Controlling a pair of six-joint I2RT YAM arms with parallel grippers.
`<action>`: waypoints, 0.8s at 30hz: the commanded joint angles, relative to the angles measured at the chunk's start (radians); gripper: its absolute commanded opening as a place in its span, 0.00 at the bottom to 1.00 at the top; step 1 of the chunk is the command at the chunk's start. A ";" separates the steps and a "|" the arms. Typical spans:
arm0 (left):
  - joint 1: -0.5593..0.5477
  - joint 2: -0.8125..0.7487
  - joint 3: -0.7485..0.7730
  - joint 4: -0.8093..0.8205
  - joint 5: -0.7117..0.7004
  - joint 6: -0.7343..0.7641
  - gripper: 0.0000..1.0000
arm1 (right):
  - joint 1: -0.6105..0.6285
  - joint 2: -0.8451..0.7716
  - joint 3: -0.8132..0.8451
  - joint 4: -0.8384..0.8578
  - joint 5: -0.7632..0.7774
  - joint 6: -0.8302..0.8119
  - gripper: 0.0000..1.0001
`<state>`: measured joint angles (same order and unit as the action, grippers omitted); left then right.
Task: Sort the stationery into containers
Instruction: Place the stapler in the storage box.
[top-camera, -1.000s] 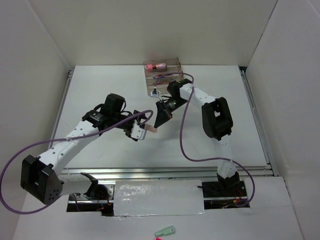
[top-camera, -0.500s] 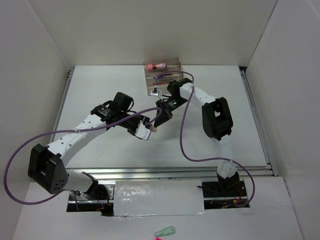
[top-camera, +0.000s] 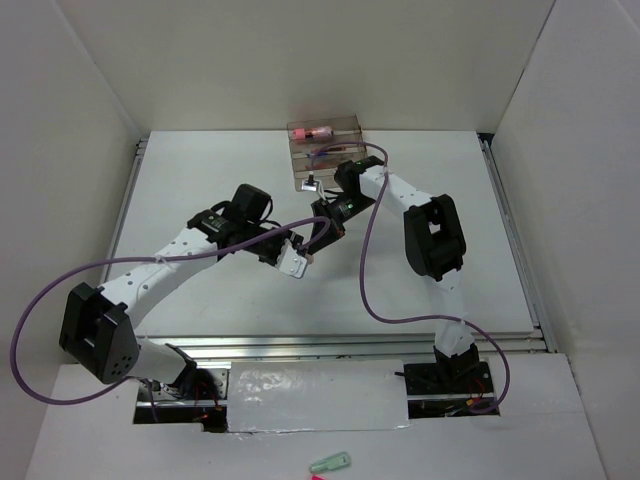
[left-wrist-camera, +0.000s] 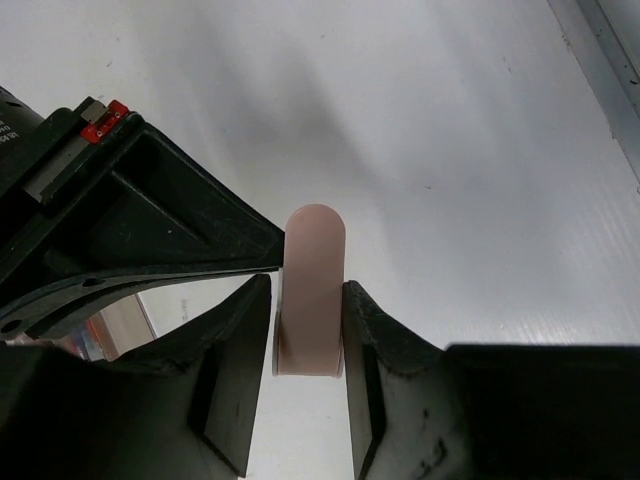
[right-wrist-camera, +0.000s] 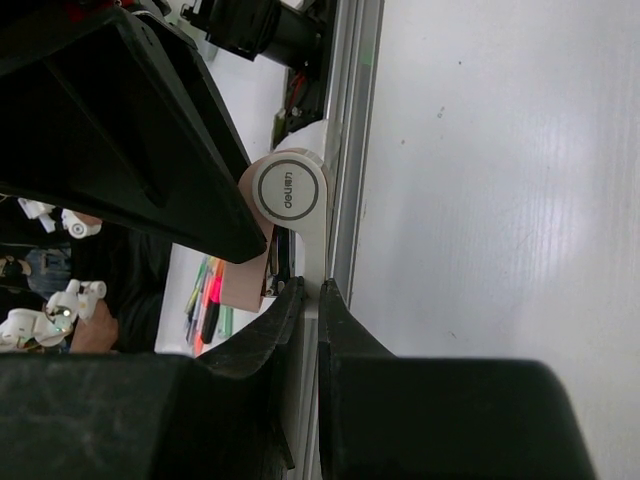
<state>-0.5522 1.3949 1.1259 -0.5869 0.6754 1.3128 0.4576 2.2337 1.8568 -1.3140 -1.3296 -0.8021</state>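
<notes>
Left gripper (left-wrist-camera: 308, 292) closes on pink stapler (left-wrist-camera: 314, 250) near organiser (top-camera: 346, 121) (right gripper (right-wrist-camera: 310, 290) pinches it too) | organiser partly filled | stapler undelivered.

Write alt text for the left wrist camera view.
The left gripper is closing on a pink stapler with a rounded top, which stands upright between its two black fingers. The other arm's black finger reaches in from the left, its tip at the stapler's edge, with the white table behind.
</notes>
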 joint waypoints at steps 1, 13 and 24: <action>-0.008 0.012 0.000 0.042 -0.007 -0.014 0.45 | -0.002 -0.014 0.012 -0.126 -0.054 -0.014 0.00; 0.020 0.010 0.031 0.042 0.027 -0.076 0.13 | -0.055 -0.019 0.057 -0.125 -0.066 0.044 0.43; 0.201 0.229 0.306 0.214 0.145 -0.435 0.01 | -0.483 -0.118 0.214 0.111 -0.025 0.368 0.50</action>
<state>-0.3908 1.5497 1.3277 -0.5133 0.7498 1.0412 0.0292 2.2131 2.1281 -1.2667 -1.3655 -0.5640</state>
